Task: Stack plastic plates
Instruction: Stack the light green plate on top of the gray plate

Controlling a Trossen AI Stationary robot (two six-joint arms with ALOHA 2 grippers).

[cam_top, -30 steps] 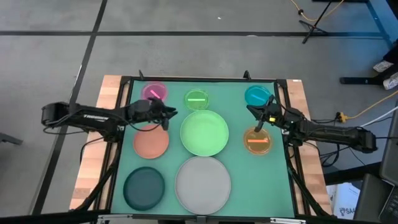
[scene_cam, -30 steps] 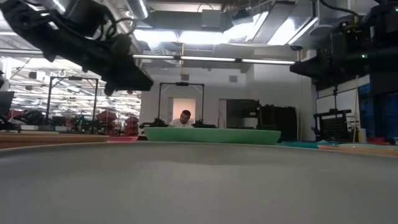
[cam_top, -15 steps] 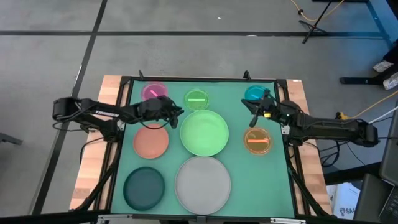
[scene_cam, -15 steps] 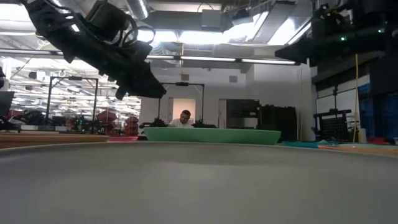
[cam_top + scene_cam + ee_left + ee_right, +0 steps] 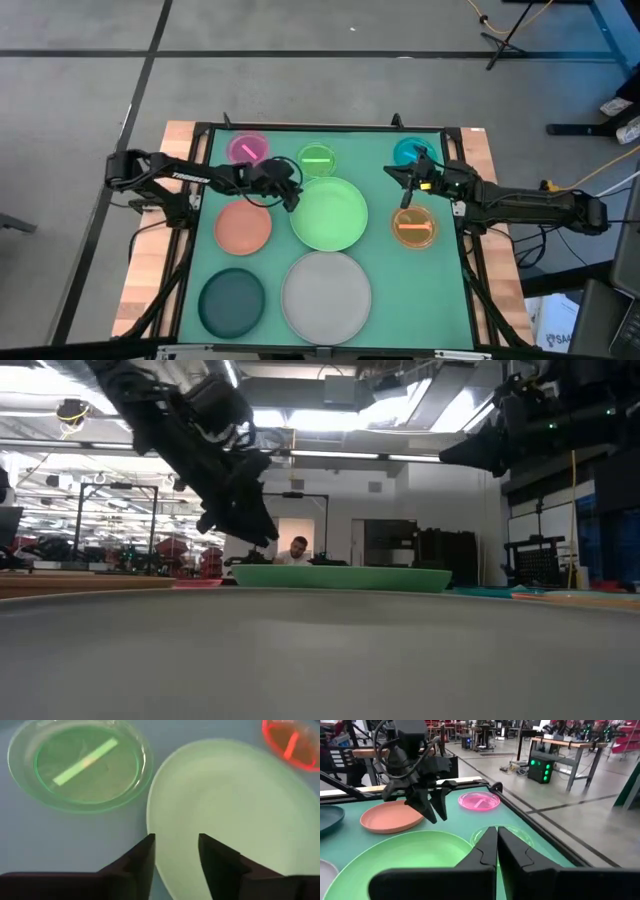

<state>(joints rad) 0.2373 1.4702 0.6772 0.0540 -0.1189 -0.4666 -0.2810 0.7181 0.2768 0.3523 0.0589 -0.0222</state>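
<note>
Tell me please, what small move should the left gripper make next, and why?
Probably lower onto the near rim of the large light green plate. The left gripper is open and hovers at that rim, beside the small green plate, and holds nothing.

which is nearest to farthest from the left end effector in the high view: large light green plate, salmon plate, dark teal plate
From the left end effector:
1. Large light green plate, its rim right beside it.
2. Salmon plate, just in front, on the left.
3. Dark teal plate, near-left corner.

Eight plastic plates point(image 5: 328, 213) — two large, two medium, four small — on one worktop point(image 5: 452, 300); two arms.
</note>
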